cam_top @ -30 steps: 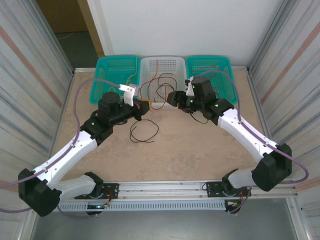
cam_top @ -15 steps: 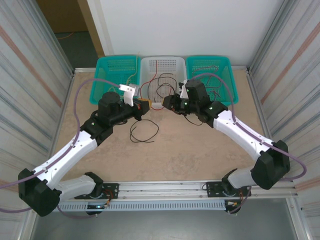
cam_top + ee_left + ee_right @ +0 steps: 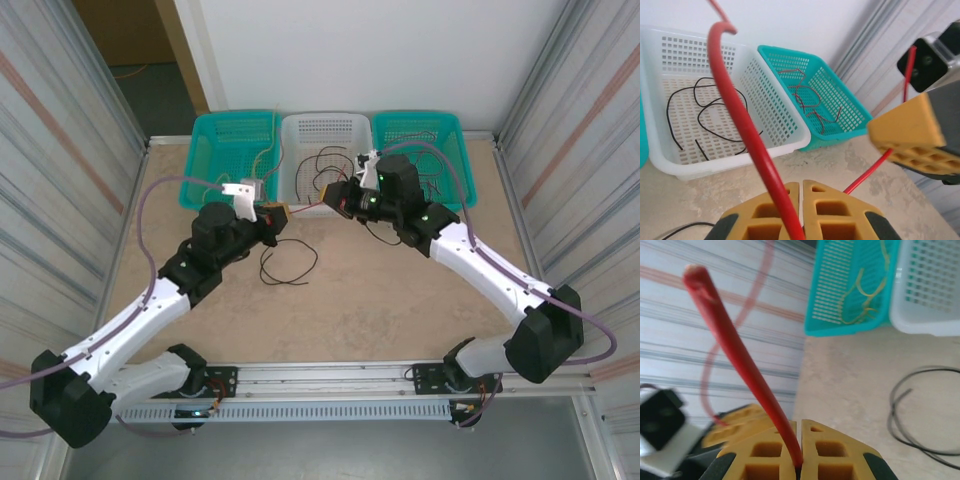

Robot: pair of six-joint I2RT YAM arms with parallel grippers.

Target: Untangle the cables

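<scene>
We are holding the red cable (image 3: pixel 306 207) between the left gripper (image 3: pixel 278 213) and the right gripper (image 3: pixel 337 200), over the beige tabletop (image 3: pixel 380 300) just in front of the white basket (image 3: pixel 325 127), with corrugated metal walls (image 3: pixel 70 130) on both sides. Each gripper's fingers are pressing together, clamped on it.

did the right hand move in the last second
Yes, the right hand, shut on the red cable, shifted left along the front rim of the white basket.
</scene>
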